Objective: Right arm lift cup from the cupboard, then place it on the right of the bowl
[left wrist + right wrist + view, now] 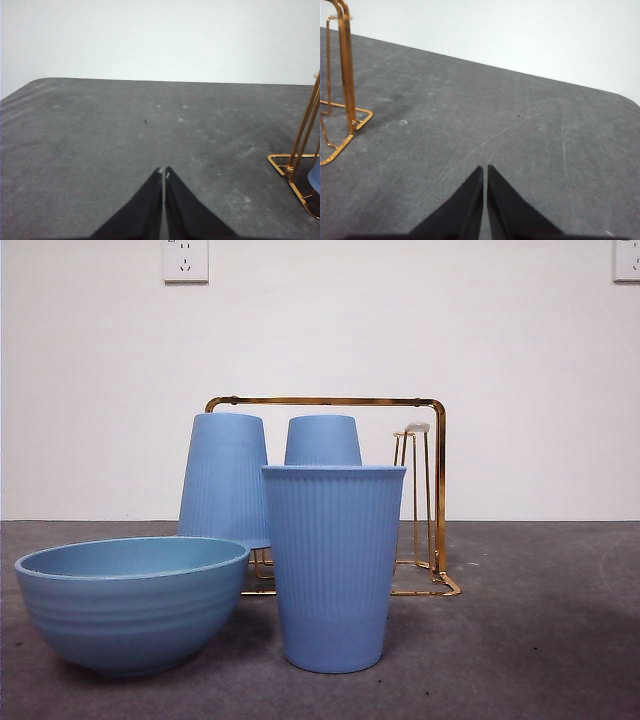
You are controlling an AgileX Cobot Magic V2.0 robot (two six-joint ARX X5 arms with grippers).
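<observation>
1. From my station, the front view shows a ribbed periwinkle cup (333, 565) standing upright, mouth up, on the grey counter (530, 640) at centre frame, close to the camera. It sits just beside the teal bowl (132, 602) in the lower left, apart from it by a narrow gap.

2. Behind them stands the gold wire cupboard (438, 490), with two more cups hung upside down on it: one at left (224, 480), one in the middle (322, 441). The prongs at its right end stand bare.

3. My right gripper (484, 172) has its jaws pressed together, tips nearly touching, holding nothing. It hangs low over bare counter, with the foot and upright of the cupboard at the left edge of that wrist picture. No cup shows there.

4. My left gripper (164, 172) is likewise closed and empty, with a corner of the cupboard at the right edge of its picture.

5. The relation that matters: neither gripper appears in the front view, so both are well apart from the cups. I judge the upright cup already rests at the bowl's side, so placement looks done, though I cannot tell from here how it got there.

6. If another cup were wanted, its long axis is vertical on the prong, so the lift would be straight up.
</observation>
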